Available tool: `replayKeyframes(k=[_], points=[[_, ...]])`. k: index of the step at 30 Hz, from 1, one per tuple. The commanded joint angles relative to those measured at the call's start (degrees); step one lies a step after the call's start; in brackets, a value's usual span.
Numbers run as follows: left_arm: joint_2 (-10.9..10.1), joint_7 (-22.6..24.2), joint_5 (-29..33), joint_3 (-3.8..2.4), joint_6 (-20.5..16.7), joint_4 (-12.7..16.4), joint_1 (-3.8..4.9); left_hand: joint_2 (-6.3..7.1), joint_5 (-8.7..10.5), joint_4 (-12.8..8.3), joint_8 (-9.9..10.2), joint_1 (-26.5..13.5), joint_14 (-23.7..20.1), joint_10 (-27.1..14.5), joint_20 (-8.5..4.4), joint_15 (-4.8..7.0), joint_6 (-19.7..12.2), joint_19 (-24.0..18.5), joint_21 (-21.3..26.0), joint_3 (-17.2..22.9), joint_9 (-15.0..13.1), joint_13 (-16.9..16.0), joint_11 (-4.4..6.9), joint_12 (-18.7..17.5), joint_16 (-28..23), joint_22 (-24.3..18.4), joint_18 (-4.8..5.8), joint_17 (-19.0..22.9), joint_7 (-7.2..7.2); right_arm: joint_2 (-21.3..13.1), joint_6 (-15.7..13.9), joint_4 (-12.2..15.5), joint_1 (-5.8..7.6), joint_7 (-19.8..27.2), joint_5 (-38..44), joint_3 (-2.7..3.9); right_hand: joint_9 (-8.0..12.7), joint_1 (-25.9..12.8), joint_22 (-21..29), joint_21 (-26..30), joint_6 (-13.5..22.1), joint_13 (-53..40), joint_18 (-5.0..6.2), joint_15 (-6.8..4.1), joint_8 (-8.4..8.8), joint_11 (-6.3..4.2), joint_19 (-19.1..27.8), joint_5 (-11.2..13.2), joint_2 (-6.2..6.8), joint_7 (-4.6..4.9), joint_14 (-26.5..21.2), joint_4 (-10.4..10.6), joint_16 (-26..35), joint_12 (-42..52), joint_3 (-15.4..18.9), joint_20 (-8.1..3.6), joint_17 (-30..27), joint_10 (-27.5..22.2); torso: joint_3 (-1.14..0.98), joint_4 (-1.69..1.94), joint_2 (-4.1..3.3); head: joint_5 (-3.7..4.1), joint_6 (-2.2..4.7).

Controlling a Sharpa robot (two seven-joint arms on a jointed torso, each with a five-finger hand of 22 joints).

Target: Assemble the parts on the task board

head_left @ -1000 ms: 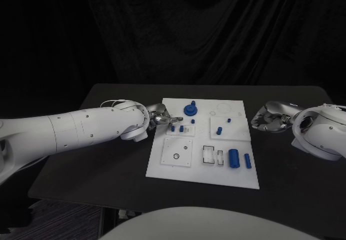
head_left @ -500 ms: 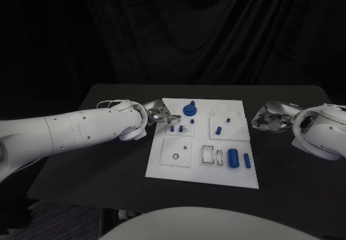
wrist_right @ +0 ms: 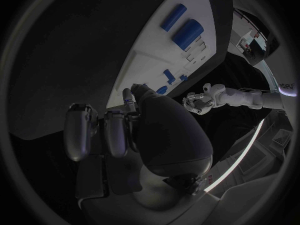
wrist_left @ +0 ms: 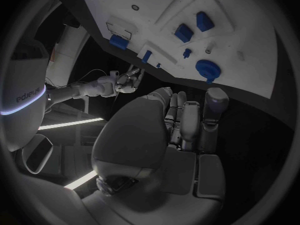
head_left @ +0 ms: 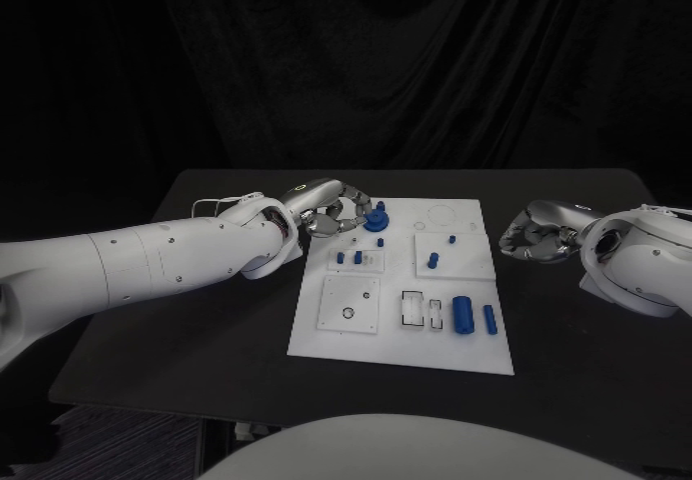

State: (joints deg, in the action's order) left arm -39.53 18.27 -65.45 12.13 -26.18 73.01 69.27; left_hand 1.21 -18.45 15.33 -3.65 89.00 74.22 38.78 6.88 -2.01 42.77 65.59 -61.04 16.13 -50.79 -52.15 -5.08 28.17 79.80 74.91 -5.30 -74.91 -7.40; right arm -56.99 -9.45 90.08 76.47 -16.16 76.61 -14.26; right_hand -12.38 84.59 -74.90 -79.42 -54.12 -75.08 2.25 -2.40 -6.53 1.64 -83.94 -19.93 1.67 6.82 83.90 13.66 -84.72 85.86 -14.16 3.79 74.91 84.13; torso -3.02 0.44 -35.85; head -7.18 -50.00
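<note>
Left hand (head_left: 335, 213) over far-left corner of task board (head_left: 378, 345), fingers curled, nothing visibly held. Round blue knobbed part (head_left: 376, 219) standing just beside its fingertips. Right hand (head_left: 528, 240) off board's right edge, curled closed, empty.

Head camera looks down from above at white rectangular task board (head_left: 404, 290) on black tabletop (head_left: 216, 330). Wrist fisheyes sit close behind each hand; all three views share board.
</note>
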Motion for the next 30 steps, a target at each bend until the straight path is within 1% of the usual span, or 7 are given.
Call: replayKeyframes(k=[1,5,9,16,17,21,30], points=[[1.3,7.8,-2.2,-0.05,3.0,-1.6,0.2,1.51,1.2,-0.5,0.1,1.5,3.5,-0.7,-0.01,1.13,-1.8,4.8,-5.3,3.5,7.8,8.4,0.09,-6.2,1.4,7.5,-0.33,-3.5,0.62,-0.1,-0.9,0.2,-0.13,-0.3,0.1,0.03,0.0,-0.1,-11.4,0.3,-0.3,-9.1,0.47,0.41,0.15,0.36,-1.1,-0.2,-0.11,0.09,4.4,0.0,0.4,-0.2,-0.3,0.42,9.8,0.5,-0.03,-0.05,0.04,0.08,0.0],[3.5,5.9,-6.6,-0.05,6.2,-4.3,0.21,2.36,3.3,-1.7,0.2,1.2,6.2,-1.4,-0.11,1.58,-2.7,8.7,-9.1,5.2,14.5,15.5,0.3,-10.5,2.5,8.5,0.34,-4.2,1.59,-0.1,-1.3,0.2,-0.12,-0.1,0.1,0.04,0.0,-0.1,-11.4,0.4,-0.4,-9.1,0.48,0.41,0.13,0.36,-1.1,-0.3,-0.06,0.08,4.4,0.0,0.4,-0.2,-0.3,0.43,9.8,0.5,0.01,-0.07,-0.01,0.19,0.0],[5.5,3.7,-9.9,-0.05,8.0,-6.7,0.2,2.44,5.1,-3.6,0.1,1.1,4.8,-2.9,-0.09,1.25,-3.1,7.8,-7.7,5.6,18.7,19.5,-0.13,-12.1,1.0,8.1,0.06,-1.9,5.59,-0.1,-1.4,0.2,-0.12,0.0,0.1,0.04,0.0,-0.1,-11.4,0.4,-0.4,-8.6,0.5,0.41,0.12,0.36,-1.0,-0.3,-0.04,0.08,4.4,0.0,0.5,-0.6,-0.3,0.43,9.7,0.0,-0.02,-0.11,-0.07,0.18,0.0],[8.5,1.3,-15.0,-0.06,8.2,-9.8,0.16,2.21,7.39,-6.4,-0.1,1.9,5.0,-2.7,-0.01,1.36,-1.8,8.0,-7.8,5.9,20.9,20.9,-0.01,-11.2,1.2,8.2,0.07,-1.7,7.76,0.1,-1.4,0.2,-0.12,0.1,0.1,0.04,0.0,-0.1,-11.3,0.6,-0.5,-6.4,0.54,0.4,0.11,0.32,-1.0,-0.3,0.02,0.07,4.3,0.0,0.6,-2.3,-0.4,0.42,9.5,-2.0,0.0,-0.17,-0.2,0.42,0.0],[9.0,0.7,-16.5,-0.06,7.9,-10.3,0.16,2.23,9.52,-6.8,-0.4,1.5,5.7,-1.8,-0.16,1.63,-0.6,8.7,-8.6,5.5,21.4,20.9,0.37,-10.2,1.9,8.4,0.22,-2.4,7.89,0.1,-1.4,0.2,-0.12,0.1,0.1,0.04,0.0,-0.1,-11.3,0.7,-0.5,-6.3,0.55,0.4,0.11,0.32,-0.9,-0.3,0.03,0.07,4.3,0.0,0.6,-2.4,-0.4,0.42,9.5,-2.1,0.02,-0.19,-0.26,0.43,0.0],[9.9,-0.6,-19.7,-0.06,6.9,-11.1,0.15,2.63,11.92,-6.4,-0.2,-0.8,7.3,-0.4,-0.45,1.96,0.8,10.6,-10.6,3.7,22.6,21.0,0.75,-8.3,3.2,9.0,0.7,-3.8,8.32,0.2,-1.5,0.3,-0.12,0.2,0.1,0.04,0.0,-0.2,-11.3,0.7,-0.5,-6.0,0.56,0.39,0.12,0.31,-0.9,-0.4,0.05,0.07,4.3,0.0,0.7,-2.6,-0.4,0.42,9.5,-2.3,0.12,-0.24,-0.3,0.34,0.0],[11.2,-2.9,-24.9,-0.07,6.5,-12.1,0.16,4.07,8.99,-6.5,-0.5,-3.7,8.9,1.1,-1.14,2.77,4.8,12.9,-12.9,0.8,24.5,21.9,1.76,-6.0,4.2,9.7,1.21,-4.8,8.45,0.3,-1.4,0.2,-0.12,0.2,0.1,0.04,0.0,-0.2,-11.2,0.8,-0.5,-5.5,0.59,0.37,0.16,0.28,-0.9,-0.4,0.11,0.06,4.3,0.0,0.8,-3.0,-0.4,0.41,9.4,-2.7,0.12,-0.29,-0.24,0.47,0.0]])
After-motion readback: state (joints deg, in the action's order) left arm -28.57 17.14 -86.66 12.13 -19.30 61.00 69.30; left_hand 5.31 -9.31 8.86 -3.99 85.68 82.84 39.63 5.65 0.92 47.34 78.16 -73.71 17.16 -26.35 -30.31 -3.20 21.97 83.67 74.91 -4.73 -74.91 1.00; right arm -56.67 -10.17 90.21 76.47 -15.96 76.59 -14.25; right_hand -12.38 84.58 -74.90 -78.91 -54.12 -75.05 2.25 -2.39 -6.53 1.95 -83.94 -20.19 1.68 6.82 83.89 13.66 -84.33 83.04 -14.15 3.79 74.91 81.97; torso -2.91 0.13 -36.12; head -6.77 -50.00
